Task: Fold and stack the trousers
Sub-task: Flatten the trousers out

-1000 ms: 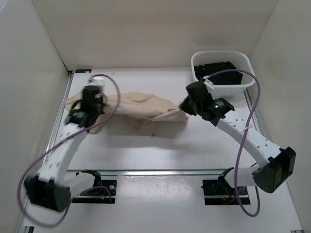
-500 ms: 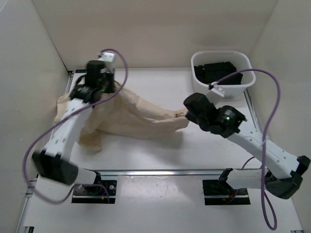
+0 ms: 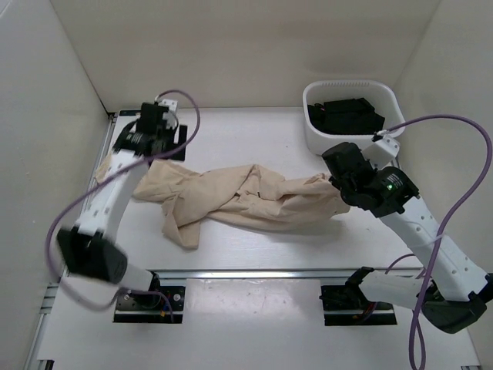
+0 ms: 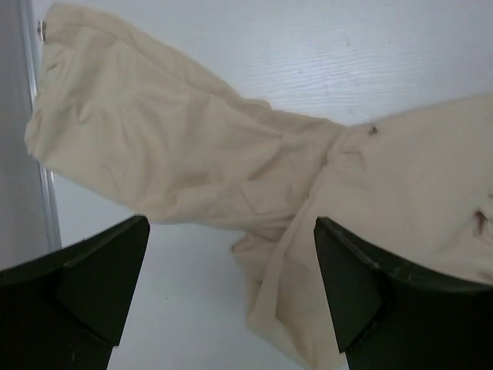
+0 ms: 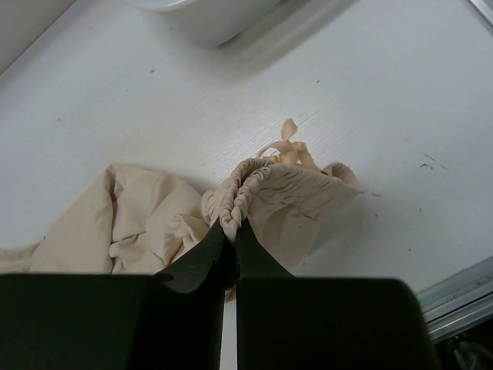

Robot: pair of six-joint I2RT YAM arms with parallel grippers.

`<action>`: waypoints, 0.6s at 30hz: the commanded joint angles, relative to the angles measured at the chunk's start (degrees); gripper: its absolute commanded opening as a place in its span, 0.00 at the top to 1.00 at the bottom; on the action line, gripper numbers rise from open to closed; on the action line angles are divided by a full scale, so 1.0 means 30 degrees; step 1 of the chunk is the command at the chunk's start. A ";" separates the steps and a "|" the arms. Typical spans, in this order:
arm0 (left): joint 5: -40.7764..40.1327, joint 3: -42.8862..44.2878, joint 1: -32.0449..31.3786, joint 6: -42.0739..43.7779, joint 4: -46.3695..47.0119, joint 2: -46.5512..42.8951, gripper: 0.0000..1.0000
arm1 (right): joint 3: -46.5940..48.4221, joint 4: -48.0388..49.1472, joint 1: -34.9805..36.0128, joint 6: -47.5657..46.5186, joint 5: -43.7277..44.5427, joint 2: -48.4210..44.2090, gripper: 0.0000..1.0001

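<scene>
Right end effector [image 5: 229,228] pinching trousers [image 3: 254,199] (gathered waistband [image 5: 271,187]), left end effector [image 4: 231,231] wide open

We see trousers [image 3: 239,196] lying across the table [image 3: 254,135] | left gripper [image 4: 231,270] above their left end, right gripper [image 5: 229,225] at right end | basket [image 3: 323,142] behind-right, garments [image 3: 347,114] inside

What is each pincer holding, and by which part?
The right pincer grips the trousers by the gathered waistband. The left pincer is open above the cloth, holding nothing.
</scene>
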 commanded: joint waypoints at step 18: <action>0.0397 -1.1906 -0.0813 -0.0011 -0.0604 -0.0476 0.41 | -0.1829 -0.1422 -0.0852 0.1060 0.1412 -0.2122 1.00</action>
